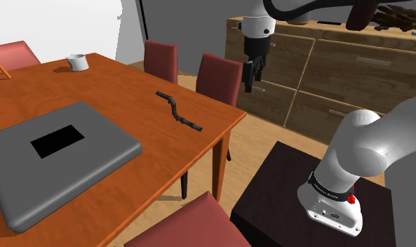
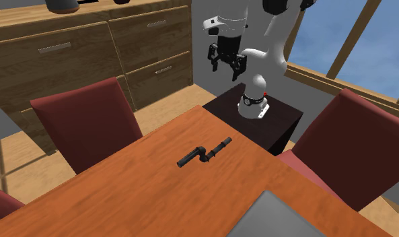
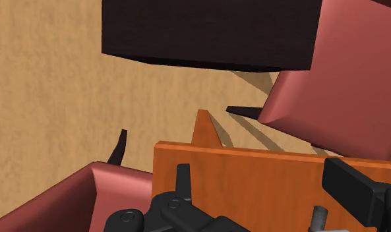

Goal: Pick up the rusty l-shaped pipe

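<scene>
The pipe (image 1: 178,112) lies flat on the orange-brown wooden table (image 1: 129,91), near the table edge that is turned to my stand (image 1: 276,193). It looks dark, almost black, and it has a crank-like bend in the middle, which the second exterior view shows well (image 2: 204,153). Nothing touches it; the wood around it is bare.

On the same table, well apart from the pipe, there is a big flat grey slab (image 1: 66,151) with a black rectangle on its top, and far behind, at the other end, a small white cup (image 1: 77,62). Two dark red chairs (image 1: 219,77) stand at the table side beyond the pipe, and a third one (image 2: 356,148) is near the stand.

My gripper (image 1: 252,85) hangs in the air, higher than the table top and off its edge, in front of the wooden sideboard (image 1: 339,70) with drawers. It is well apart from the pipe and holds nothing. In the second exterior view the gripper (image 2: 226,69) points down and its two fingers stand apart, with a free gap between them. The wrist view agrees: the black fingers (image 3: 182,181) are spread, and below them I see an edge of the table (image 3: 253,178), red chair seats, the light floor (image 3: 49,99) and the dark box of the stand (image 3: 207,29)
</scene>
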You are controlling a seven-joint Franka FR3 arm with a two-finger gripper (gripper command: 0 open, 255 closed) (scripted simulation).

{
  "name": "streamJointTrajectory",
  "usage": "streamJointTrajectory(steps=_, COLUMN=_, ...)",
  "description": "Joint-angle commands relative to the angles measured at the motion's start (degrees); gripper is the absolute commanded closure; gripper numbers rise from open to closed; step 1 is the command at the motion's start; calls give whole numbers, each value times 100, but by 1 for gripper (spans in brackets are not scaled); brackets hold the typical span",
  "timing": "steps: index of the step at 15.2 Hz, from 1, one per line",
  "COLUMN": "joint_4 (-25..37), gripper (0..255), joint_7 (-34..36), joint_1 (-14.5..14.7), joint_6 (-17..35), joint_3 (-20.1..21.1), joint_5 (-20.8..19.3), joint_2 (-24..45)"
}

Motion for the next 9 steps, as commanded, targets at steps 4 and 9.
streamJointTrajectory(steps=4, joint_4=485, gripper=0, joint_7=437, joint_1=60, joint_6=490, joint_3=320, joint_5=122, joint_2=1033)
streamJointTrajectory(steps=9, joint_4=1100, gripper=0, joint_7=854, joint_1=113, joint_6=859, joint_3=586, joint_5=116, joint_2=2084)
